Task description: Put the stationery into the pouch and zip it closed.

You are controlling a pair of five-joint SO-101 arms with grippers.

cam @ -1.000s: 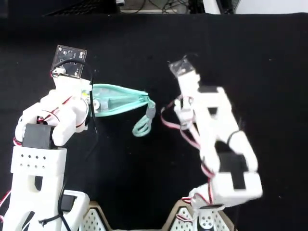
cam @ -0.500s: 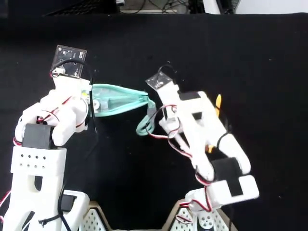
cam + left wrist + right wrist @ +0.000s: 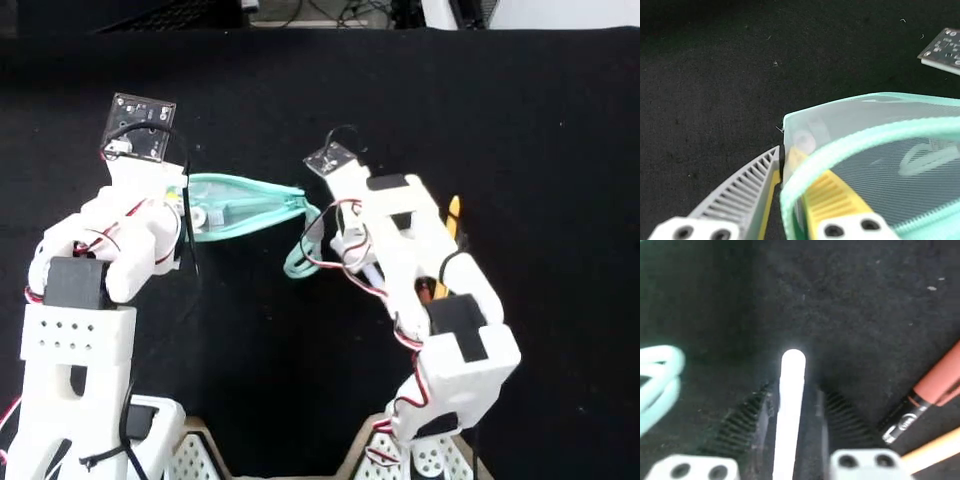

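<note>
Two arms are seen over a black-clothed counter [image 3: 560, 120], with cables [image 3: 345, 12] strung along the room's far edge. The mint mesh pouch [image 3: 245, 208] is held up between the arms, one end pinched by the left fingers [image 3: 740, 195], its wall caught between the grey one and the yellow one. A white pen [image 3: 790, 395] lies between the right fingers [image 3: 742, 427], its tip near the pouch's strap loop [image 3: 298, 262]. An orange marker [image 3: 939, 381] and a yellow pencil [image 3: 932, 450] are found beside the right arm, partly covered by it
</note>
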